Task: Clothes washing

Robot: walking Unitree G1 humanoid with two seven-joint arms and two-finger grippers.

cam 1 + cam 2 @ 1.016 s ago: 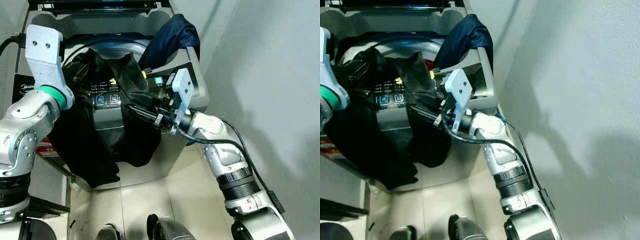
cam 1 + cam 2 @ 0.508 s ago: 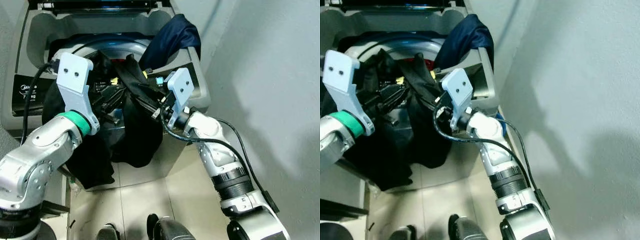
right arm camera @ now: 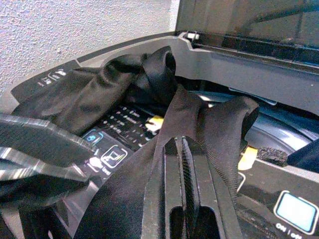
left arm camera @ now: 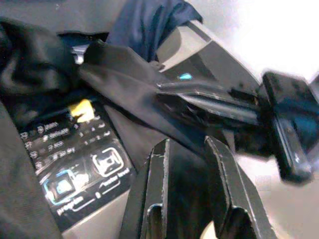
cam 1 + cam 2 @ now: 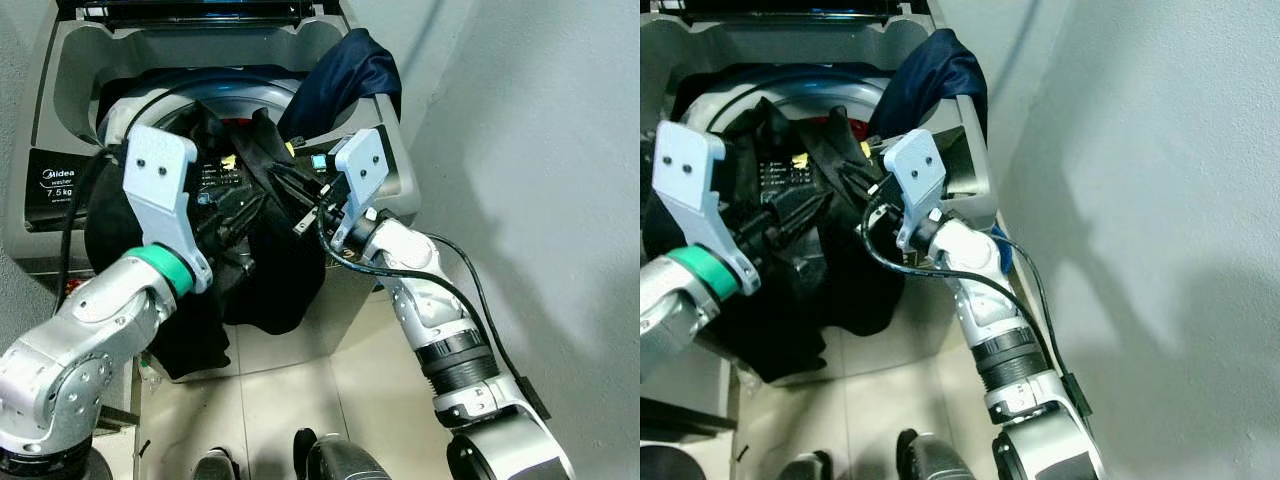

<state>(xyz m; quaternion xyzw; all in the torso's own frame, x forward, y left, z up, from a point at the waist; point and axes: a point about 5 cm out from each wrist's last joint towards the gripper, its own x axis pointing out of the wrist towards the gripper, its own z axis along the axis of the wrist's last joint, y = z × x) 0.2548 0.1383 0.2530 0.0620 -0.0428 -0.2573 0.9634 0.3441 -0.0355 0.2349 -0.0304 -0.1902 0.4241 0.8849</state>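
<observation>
Right wrist view: right hand (image 3: 183, 164) pinches the limp black garment (image 5: 270, 270) draped over the washer's (image 5: 60, 120) control panel; left hand (image 4: 187, 169) spread beside; soft, light, best gathered at bunched folds.

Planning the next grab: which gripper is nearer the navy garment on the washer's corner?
Right. The right gripper sits just below the navy garment, pinching the black garment. The left gripper is farther over, across the control panel.
</observation>
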